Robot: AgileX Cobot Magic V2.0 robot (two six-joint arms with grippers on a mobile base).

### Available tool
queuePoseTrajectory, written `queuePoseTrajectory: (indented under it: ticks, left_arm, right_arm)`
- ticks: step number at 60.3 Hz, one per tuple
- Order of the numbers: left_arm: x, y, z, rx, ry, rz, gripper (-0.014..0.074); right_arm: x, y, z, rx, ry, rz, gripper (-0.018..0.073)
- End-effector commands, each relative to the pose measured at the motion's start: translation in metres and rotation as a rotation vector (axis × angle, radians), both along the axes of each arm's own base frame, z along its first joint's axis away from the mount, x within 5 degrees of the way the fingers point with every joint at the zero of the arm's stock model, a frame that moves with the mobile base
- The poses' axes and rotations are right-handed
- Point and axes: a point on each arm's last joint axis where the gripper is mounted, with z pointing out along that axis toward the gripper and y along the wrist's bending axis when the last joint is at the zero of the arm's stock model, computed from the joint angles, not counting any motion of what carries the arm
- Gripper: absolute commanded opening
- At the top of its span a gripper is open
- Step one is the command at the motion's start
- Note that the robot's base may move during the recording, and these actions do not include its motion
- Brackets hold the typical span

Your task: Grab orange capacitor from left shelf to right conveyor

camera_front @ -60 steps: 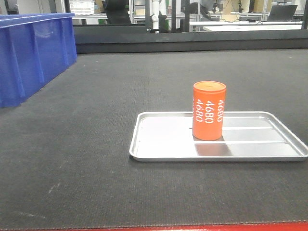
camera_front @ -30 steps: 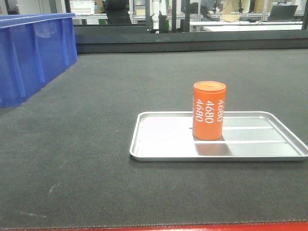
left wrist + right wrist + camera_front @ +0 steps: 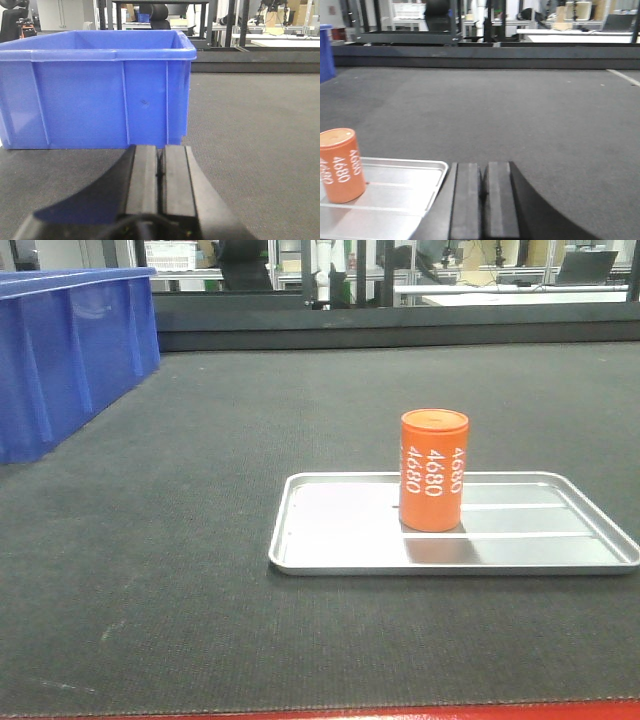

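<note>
You are looking across the conveyor [image 3: 200, 540], a broad dark-grey textured belt that is filling nearly the whole front view, with its red front edge just showing along the bottom. Open belt is lying all around: in front of the tray, to its left toward the bin, and far behind it up to the dark rail at the back.

The blue bin [image 3: 70, 350] is sitting at the far left of the belt, well apart from the tray. In the left wrist view it is standing squarely ahead, its near wall facing you, with a stretch of bare belt between it and the left gripper [image 3: 160, 172].

The silver tray [image 3: 330, 555] is lying flat, right of centre (its right end is running to the picture's edge). The orange capacitor [image 3: 433, 470] is standing upright inside it, near the middle, "4680" showing in white down its side.

Your right gripper [image 3: 480, 200] is sitting low over the belt, just beside the tray's right rim, pointing straight ahead, the capacitor off to its left and not touching it. Both grippers' jaws are pressed together with nothing between them.
</note>
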Motion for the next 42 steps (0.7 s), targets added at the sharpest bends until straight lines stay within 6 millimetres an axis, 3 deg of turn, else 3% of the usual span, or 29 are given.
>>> queuePoseTrajectory:
  ticks: [1, 26, 42]
  left_arm:
    - [-0.0004, 0.0001, 0.0097, -0.008, -0.082, 0.001, -0.0105]
    - [-0.0004, 0.0001, 0.0097, -0.002, -0.082, 0.001, -0.0105]
    - [-0.0004, 0.0001, 0.0097, -0.008, -0.082, 0.001, -0.0105]
  right_arm:
    - [-0.0024, -0.0009, 0.0089, 0.021, -0.113, -0.018, 0.0056]
    - [-0.0026, -0.0014, 0.0101, 0.043, -0.127, -0.025, 0.0056]
    - [-0.0028, -0.0011, 0.0115, -0.041, -0.143, -0.030, 0.0056]
